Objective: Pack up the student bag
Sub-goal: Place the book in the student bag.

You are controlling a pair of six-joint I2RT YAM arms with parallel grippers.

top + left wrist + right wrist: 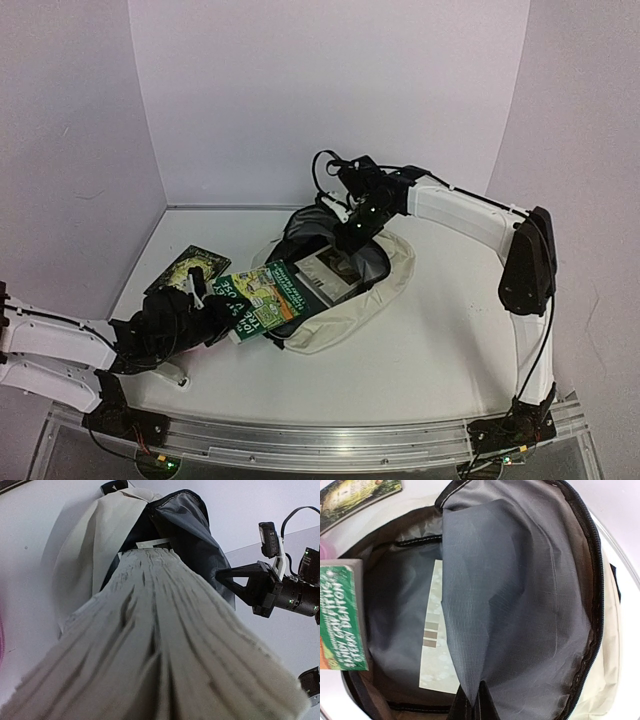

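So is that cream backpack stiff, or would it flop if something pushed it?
Probably floppy: the student bag lies slumped on the table, and its grey lining creases where the right end effector pinches it. The thin fabric looks light, so the green book pushing in might slide it rather than tip it.

In the top view the left hand (205, 303) is a dark mass in the lower left, and its jaws are too murky to make out. It overlaps one corner of the second book (190, 268). In the left wrist view the paperback book (160, 645) fills the lower frame with its page edge blurred close to the lens. It hides that hand's fingers and most of the student bag (95, 545) opening. A pink sliver (1, 640) at the left edge is too cropped to name. In the right wrist view the grey lining flap (520, 605) covers the right part of a pale book (435, 650). The right hand (472, 706) shows only dark fingertips at the bottom edge.
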